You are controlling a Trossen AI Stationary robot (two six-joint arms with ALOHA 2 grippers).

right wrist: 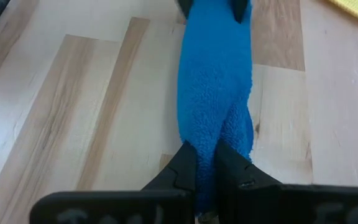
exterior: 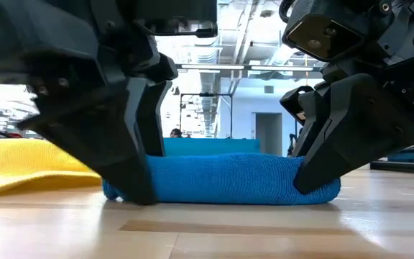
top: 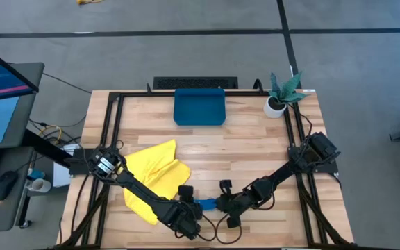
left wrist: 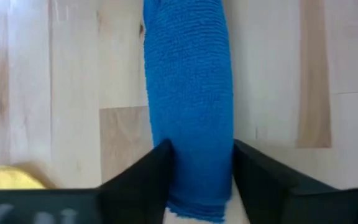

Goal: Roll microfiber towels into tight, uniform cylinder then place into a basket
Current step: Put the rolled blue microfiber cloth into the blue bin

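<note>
The blue microfiber towel [top: 207,203], rolled into a short cylinder [exterior: 221,178], lies on the wooden table near its front edge. My left gripper [left wrist: 201,146] is at the roll's left end and my right gripper [right wrist: 204,150] at its right end, the right shut on it, the left still closing around it. The yellow towel [top: 155,177] lies spread and rumpled to the left, partly under my left arm. The teal basket [top: 199,106] stands at the table's far middle. My left gripper has the roll's left end [left wrist: 191,177] between its two fingers, one on each long side. The fingers slant down on either side of the roll, which rests on the table. My right gripper pinches the cloth at the roll's right end [right wrist: 211,140] between its nearly closed fingers. They slant down from the table's right, along the roll. That end sits on the table.
A small white pot with a green plant [top: 280,97] stands at the far right corner. Bare wood lies between the roll and the basket. A dark frame rail [top: 117,125] runs along the table's sides.
</note>
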